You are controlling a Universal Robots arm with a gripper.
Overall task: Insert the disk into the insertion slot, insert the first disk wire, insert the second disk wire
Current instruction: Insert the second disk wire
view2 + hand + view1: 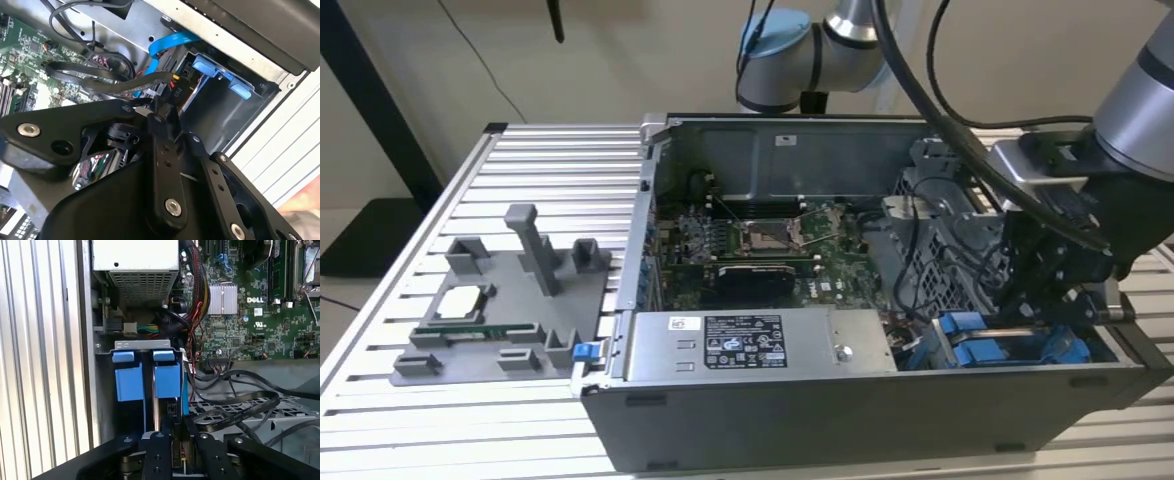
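The drive bay (145,375), with its blue tabs, sits in the corner of the open computer case (854,410) beside the power supply box (747,345); whether the disk is seated in it cannot be told. Just above it, the gripper (174,437) has its fingers (162,130) open. Loose black cables (240,410) and a blue cable (165,42) run nearby.

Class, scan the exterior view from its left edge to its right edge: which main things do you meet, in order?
Grey parts fixture → power supply box → blue drive-bay tabs → gripper.
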